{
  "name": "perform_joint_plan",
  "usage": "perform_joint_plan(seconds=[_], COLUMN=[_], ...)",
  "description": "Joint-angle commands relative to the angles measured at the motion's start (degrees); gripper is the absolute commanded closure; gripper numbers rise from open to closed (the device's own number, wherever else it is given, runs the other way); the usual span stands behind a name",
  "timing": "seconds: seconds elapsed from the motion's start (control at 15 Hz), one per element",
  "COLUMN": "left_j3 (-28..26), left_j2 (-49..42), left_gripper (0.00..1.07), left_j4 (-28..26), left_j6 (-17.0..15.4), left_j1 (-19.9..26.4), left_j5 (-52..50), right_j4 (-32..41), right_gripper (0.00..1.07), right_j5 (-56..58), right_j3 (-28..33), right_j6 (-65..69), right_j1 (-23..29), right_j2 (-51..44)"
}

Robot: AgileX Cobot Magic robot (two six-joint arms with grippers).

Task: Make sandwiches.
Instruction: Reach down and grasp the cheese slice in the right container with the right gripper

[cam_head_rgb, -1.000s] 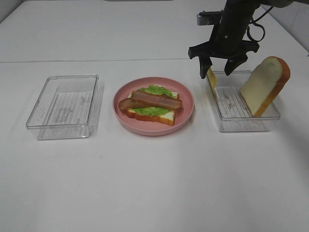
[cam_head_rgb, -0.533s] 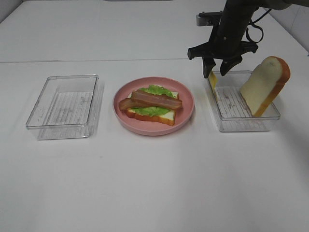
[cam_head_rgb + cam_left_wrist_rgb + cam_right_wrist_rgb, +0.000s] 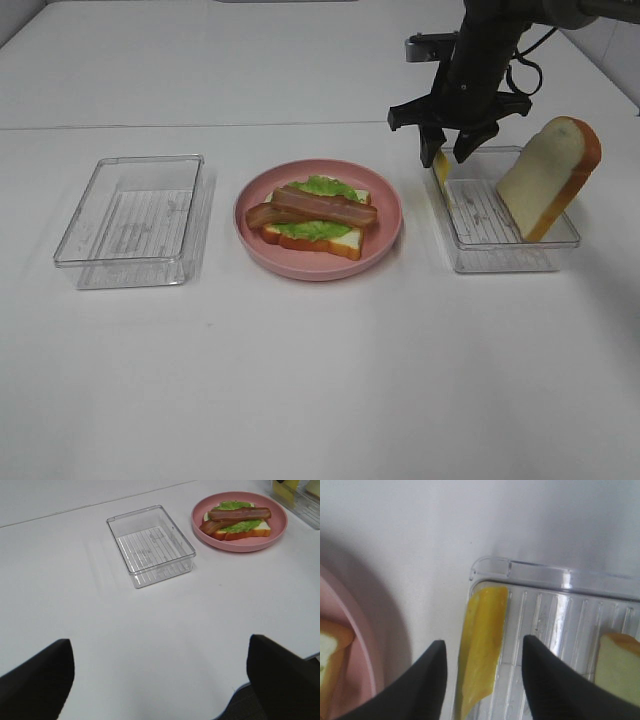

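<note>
The sandwich (image 3: 315,215) is an open stack on the pink plate (image 3: 386,240): a bread slice, green lettuce and two bacon strips. It also shows in the left wrist view (image 3: 235,520). A yellow cheese slice (image 3: 441,172) stands on edge against the left wall of the right clear container (image 3: 510,255). My right gripper (image 3: 445,158) straddles the cheese (image 3: 482,615), its fingers (image 3: 437,680) open with a small gap on each side. A second bread slice (image 3: 548,175) leans at that container's far end. My left gripper (image 3: 159,640) is wide open over bare table.
An empty clear container (image 3: 130,210) sits left of the plate. The right container's corner (image 3: 490,562) lies close to the plate rim (image 3: 370,645). White table stretches in front of all three.
My right gripper's fingers have narrowed around the cheese slice and the arm has shifted slightly. The cheese, bread and plate stay where they were.
</note>
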Motion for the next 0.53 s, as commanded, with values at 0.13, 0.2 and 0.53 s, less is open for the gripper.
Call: perform_joint_plan(seconds=[0.13, 0.2, 0.53], left_j3=[0.1, 0.1, 0.1], left_j2=[-1.2, -1.2, -1.2], left_gripper=[0.18, 0.18, 0.18], left_j4=[-0.3, -0.3, -0.3], left_j6=[0.0, 0.0, 0.0], left_j1=[0.2, 0.2, 0.2], left_j5=[-0.5, -0.5, -0.5], right_j4=[-0.5, -0.5, -0.5], right_gripper=[0.79, 0.86, 1.07], right_j5=[-0.2, 0.0, 1.4], right_j3=[-0.2, -0.2, -0.7], right_j6=[0.5, 0.5, 0.5], right_j1=[-0.1, -0.1, -0.1], right_j2=[0.2, 0.2, 0.2])
